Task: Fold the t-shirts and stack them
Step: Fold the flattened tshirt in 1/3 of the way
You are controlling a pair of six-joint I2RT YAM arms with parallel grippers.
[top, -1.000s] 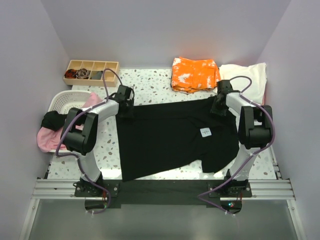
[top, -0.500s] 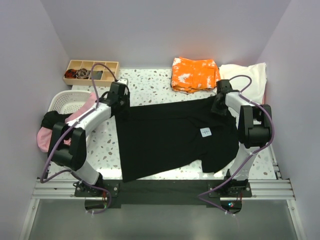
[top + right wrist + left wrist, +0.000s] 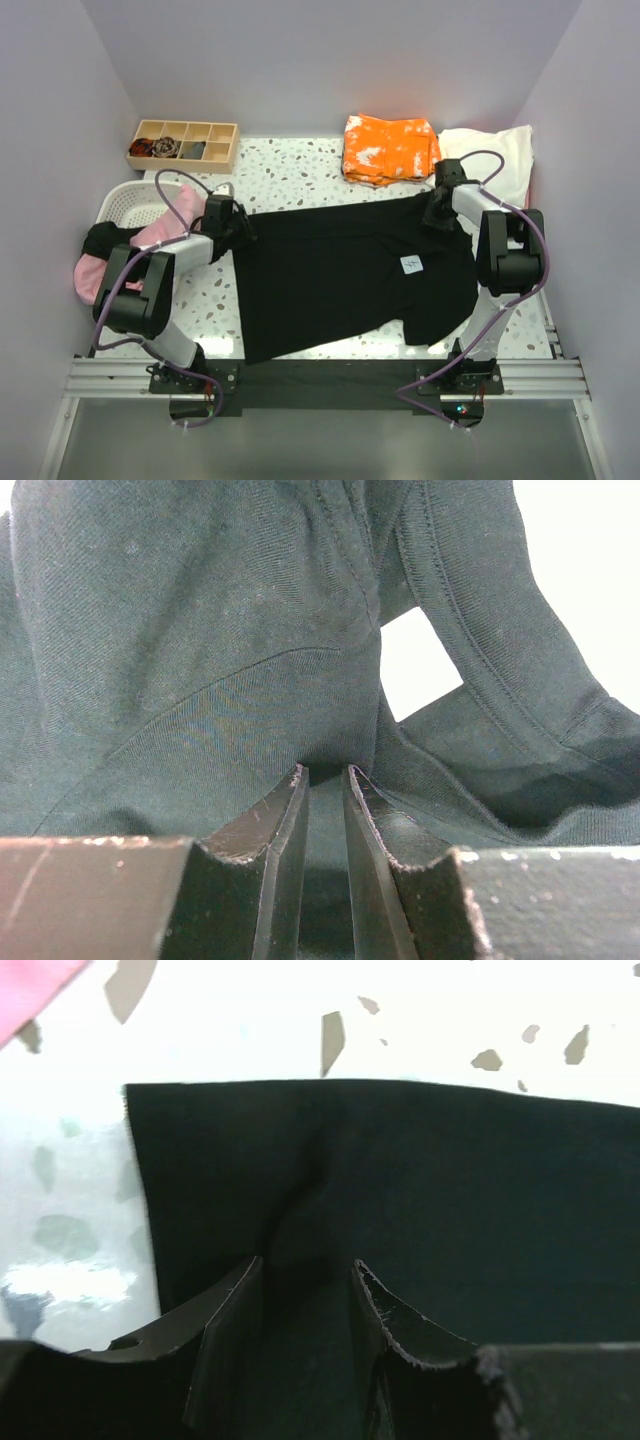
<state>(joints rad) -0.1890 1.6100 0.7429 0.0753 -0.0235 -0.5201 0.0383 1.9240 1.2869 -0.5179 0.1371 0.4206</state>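
The large black t-shirt (image 3: 340,280) lies spread flat across the table, with its small white label (image 3: 411,263) facing up. My left gripper (image 3: 232,226) is at the shirt's far left corner. In the left wrist view (image 3: 305,1265) its jaws stand narrowly apart with nothing between them, the black cloth (image 3: 420,1180) lying flat beneath. My right gripper (image 3: 441,214) is at the far right edge near the collar. In the right wrist view (image 3: 325,772) it is shut on a fold of the shirt (image 3: 200,630). The folded orange white-blotched shirt (image 3: 390,148) and the cream shirt (image 3: 497,160) lie at the back right.
A white slotted basket (image 3: 118,201) at the left holds the pink shirt (image 3: 100,277) and a dark cloth (image 3: 100,240), which hang over its rim. A wooden compartment tray (image 3: 183,145) stands at the back left. Walls close in both sides.
My left arm shifted a little and turned at the shirt's far left corner. The right arm and the shirt have barely moved.
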